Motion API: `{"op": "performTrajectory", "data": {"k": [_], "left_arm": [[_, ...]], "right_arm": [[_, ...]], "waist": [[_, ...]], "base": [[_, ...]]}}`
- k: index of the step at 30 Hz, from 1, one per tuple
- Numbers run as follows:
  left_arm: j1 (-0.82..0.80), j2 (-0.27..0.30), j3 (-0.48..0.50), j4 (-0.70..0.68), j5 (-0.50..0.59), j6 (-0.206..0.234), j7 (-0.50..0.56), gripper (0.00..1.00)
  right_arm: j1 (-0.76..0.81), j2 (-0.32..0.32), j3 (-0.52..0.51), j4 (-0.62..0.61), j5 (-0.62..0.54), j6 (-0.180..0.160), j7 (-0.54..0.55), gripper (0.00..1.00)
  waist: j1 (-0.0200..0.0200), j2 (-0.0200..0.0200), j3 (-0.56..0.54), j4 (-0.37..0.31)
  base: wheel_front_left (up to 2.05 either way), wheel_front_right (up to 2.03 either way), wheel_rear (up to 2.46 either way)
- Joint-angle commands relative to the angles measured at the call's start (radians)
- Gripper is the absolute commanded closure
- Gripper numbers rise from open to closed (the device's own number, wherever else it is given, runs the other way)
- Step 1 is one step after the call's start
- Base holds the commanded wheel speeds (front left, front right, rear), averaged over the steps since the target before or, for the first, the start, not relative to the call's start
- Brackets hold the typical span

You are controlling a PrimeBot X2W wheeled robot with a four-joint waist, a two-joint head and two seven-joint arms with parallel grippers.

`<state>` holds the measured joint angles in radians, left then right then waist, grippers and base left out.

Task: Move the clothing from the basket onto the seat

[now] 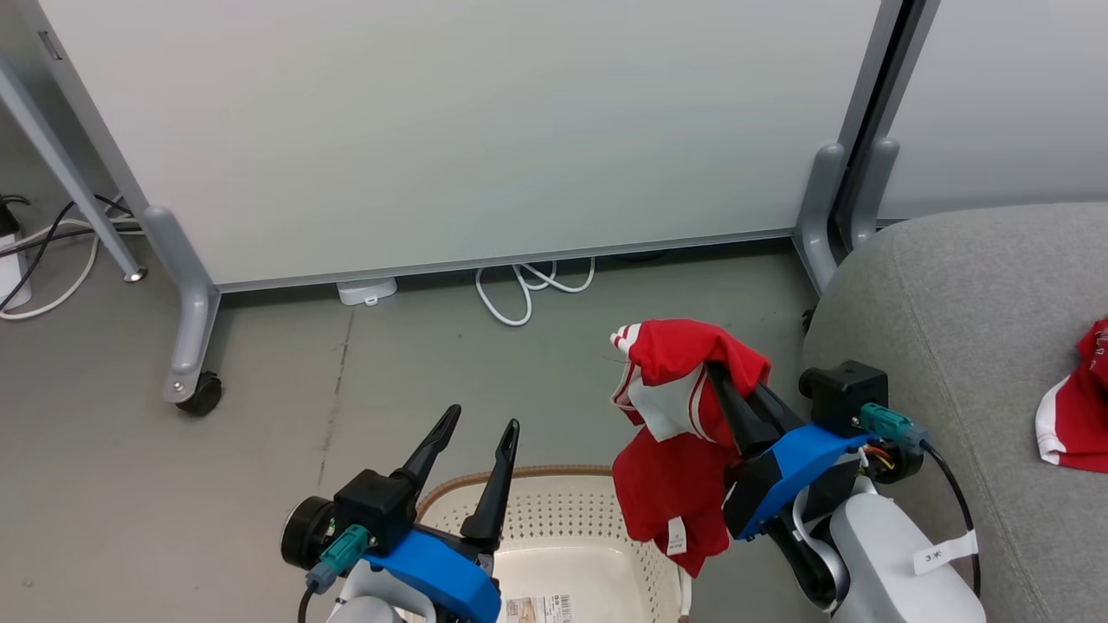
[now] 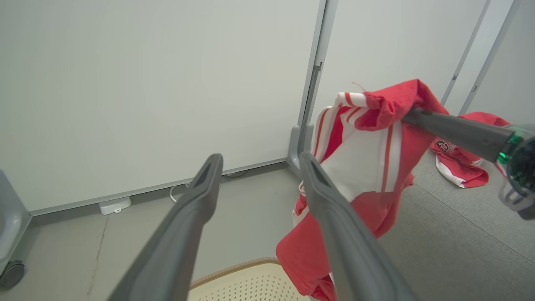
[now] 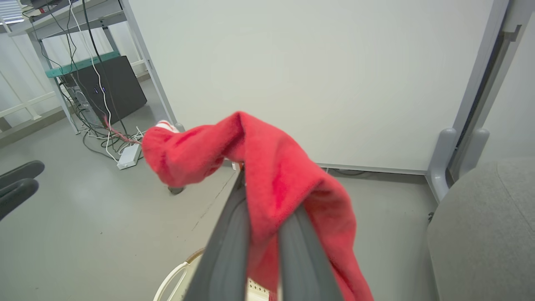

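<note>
My right gripper (image 1: 715, 370) is shut on a red garment (image 1: 671, 467) with white stripes, a piece of the clothing, which hangs in the air over the right edge of the basket (image 1: 485, 487). In the right wrist view the red cloth (image 3: 276, 179) drapes over my dark fingers (image 3: 225, 255). Another red garment (image 1: 1078, 407) lies on the grey seat (image 1: 952, 294) at the right. My left gripper (image 1: 483, 417) stands open above the basket's left side with nothing between its fingers. The left wrist view has the hanging garment (image 2: 368, 171) just right of the open left gripper (image 2: 260, 161).
White partition panels on wheeled grey feet (image 1: 195, 346) stand close behind the basket. White cables (image 1: 528, 290) and a small white box (image 1: 367, 291) lie on the grey floor under the panels. A desk frame with a dark box (image 3: 113, 83) and tangled cables stands far left.
</note>
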<state>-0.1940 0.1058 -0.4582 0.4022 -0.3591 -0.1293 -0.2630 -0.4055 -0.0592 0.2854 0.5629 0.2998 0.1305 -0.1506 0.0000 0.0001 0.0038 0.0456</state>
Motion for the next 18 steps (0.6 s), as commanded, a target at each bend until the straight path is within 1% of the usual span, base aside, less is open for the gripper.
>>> {"op": "performTrajectory", "data": {"k": [1, 8, 18], "left_arm": [[0.008, 0.001, 0.009, -0.005, -0.004, -0.002, -0.003, 0.0], [0.017, 0.002, 0.018, -0.008, -0.007, -0.002, -0.003, 0.0], [0.0, 0.003, 0.013, -0.009, 0.001, -0.002, -0.003, 0.0]], "right_arm": [[0.009, 0.0, -0.001, -0.006, -0.004, 0.0, 0.001, 1.0], [0.008, 0.001, 0.001, -0.017, -0.006, 0.0, 0.006, 1.0], [0.005, -0.002, -0.007, -0.026, -0.007, 0.0, 0.008, 1.0]], "waist": [[0.0, -0.0001, 0.0, -0.006], [0.0, -0.0001, 0.006, -0.064], [0.0, -0.0001, 0.024, -0.196]], "base": [[0.0, 0.0, 0.0], [0.0, 0.0, 0.0], [0.0, 0.0, 0.0]]}}
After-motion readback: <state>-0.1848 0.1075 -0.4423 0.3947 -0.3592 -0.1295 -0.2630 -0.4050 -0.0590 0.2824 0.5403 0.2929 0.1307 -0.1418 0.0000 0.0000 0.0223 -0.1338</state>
